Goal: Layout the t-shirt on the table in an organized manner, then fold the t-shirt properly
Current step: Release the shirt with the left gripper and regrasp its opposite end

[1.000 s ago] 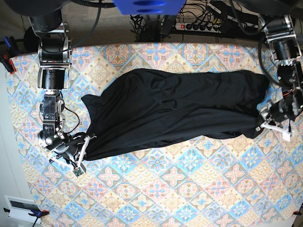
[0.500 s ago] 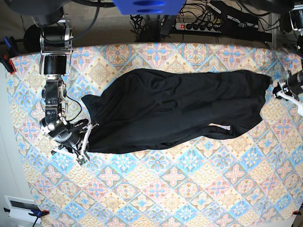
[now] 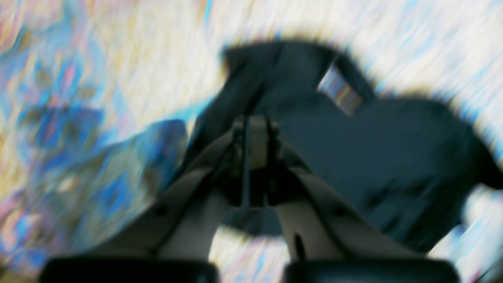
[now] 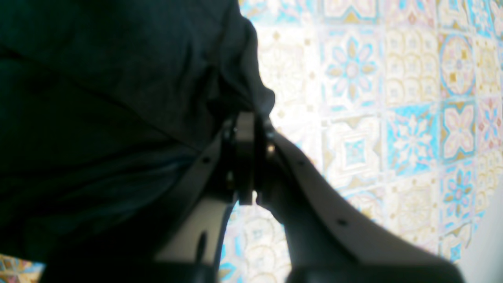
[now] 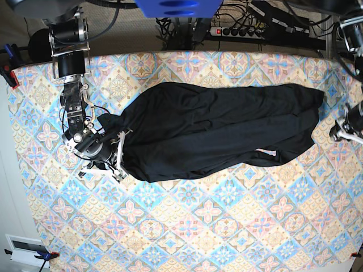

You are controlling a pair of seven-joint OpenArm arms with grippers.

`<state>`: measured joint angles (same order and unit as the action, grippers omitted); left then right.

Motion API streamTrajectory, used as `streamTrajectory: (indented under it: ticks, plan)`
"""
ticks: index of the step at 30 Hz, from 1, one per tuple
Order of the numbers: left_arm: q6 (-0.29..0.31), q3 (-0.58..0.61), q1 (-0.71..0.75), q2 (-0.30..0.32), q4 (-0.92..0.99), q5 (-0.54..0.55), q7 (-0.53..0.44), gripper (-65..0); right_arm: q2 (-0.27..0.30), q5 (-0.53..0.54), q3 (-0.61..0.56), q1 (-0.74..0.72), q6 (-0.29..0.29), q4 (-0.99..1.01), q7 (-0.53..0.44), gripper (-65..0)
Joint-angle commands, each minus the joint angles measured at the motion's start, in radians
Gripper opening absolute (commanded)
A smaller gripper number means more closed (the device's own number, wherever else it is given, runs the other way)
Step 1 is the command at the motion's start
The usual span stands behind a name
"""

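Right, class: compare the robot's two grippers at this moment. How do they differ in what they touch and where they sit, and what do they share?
The right gripper is clamped on the t-shirt's edge; the left gripper holds nothing, clear of the cloth. The right gripper sits over the table at one end of the shirt; the left gripper sits beyond the other end, near the table's edge. Both have pale fingers.
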<state>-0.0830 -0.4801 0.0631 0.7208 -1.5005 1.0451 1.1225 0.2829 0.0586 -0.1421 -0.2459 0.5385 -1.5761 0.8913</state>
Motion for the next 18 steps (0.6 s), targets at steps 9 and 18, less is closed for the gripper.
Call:
streamTrajectory:
  ticks: [9, 18]
  plan:
    - [-0.008, 0.111, -0.334, -0.171, 0.34, -0.082, -0.025, -36.4, 0.005, 0.007, 0.003, -0.028, -0.005, -0.019, -0.016, -65.0]
    - [-0.008, 0.114, -0.469, -0.369, 0.413, -0.311, -0.097, -34.0, 0.005, 0.007, 0.002, -0.025, -0.005, -0.02, -0.016, -65.0]
